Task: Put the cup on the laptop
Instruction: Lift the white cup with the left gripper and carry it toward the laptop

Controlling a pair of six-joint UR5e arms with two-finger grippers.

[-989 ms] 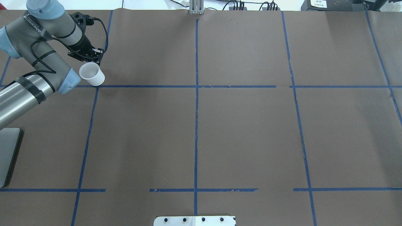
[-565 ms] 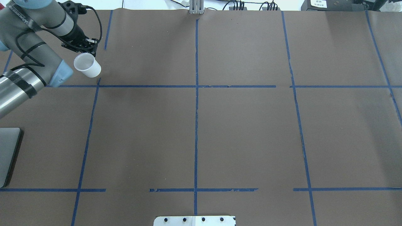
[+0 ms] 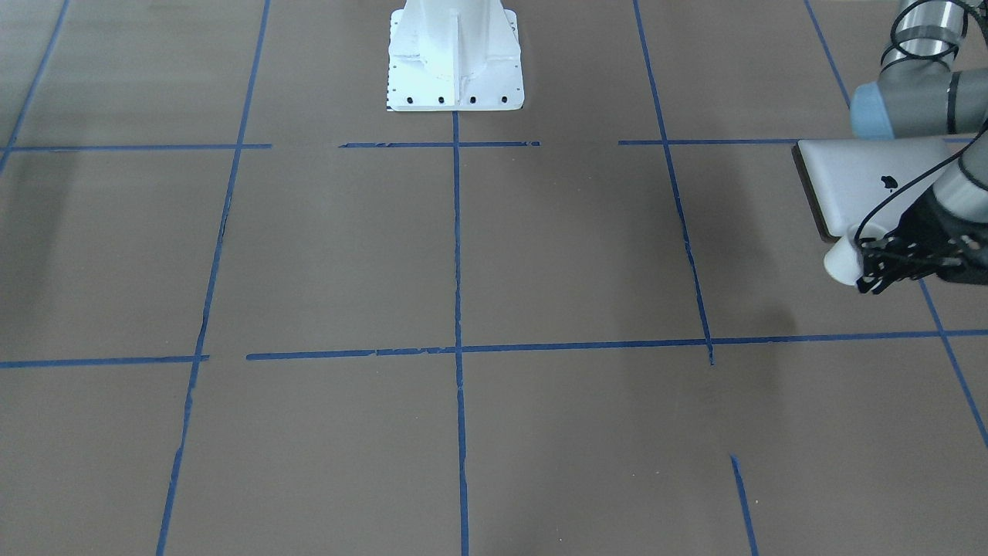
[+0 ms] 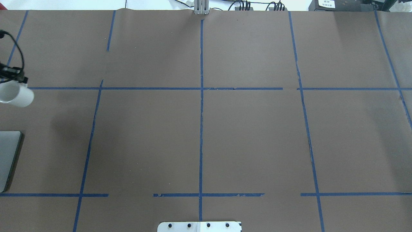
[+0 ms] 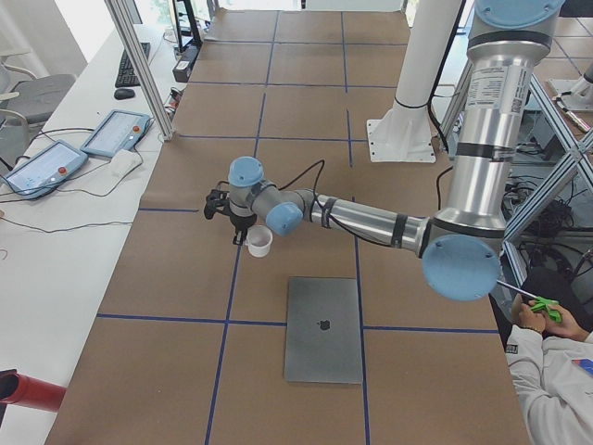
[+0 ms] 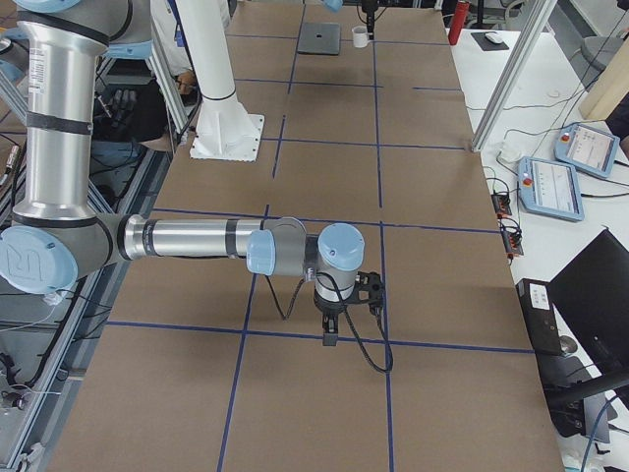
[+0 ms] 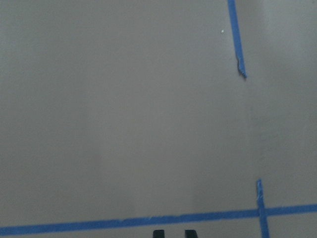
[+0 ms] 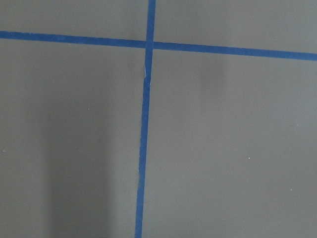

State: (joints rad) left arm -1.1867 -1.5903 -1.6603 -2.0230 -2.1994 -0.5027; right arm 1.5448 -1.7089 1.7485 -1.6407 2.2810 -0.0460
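The small white cup [image 4: 17, 96] hangs tilted above the table at the left edge of the overhead view. My left gripper [image 4: 14, 80] is shut on its rim. The silver-grey laptop [image 4: 8, 158] lies closed at the left edge, nearer the robot than the cup. In the front-facing view the cup [image 3: 840, 261] and left gripper [image 3: 876, 266] hang by the near corner of the laptop [image 3: 872, 181]. In the exterior left view the cup [image 5: 259, 241] is just beyond the laptop [image 5: 323, 329]. My right gripper [image 6: 329, 329] points down at the table far from both; I cannot tell if it is open.
Brown paper with blue tape lines [image 4: 201, 88] covers the table. The robot's white base [image 3: 454, 58] stands at the near middle edge. Tablets and cables [image 5: 111, 134] lie on the side bench. A red cylinder [image 5: 28, 394] lies at the table's left end.
My left arm has carried the cup to the left and toward the robot, closer to the laptop; most of the arm has left the overhead view.
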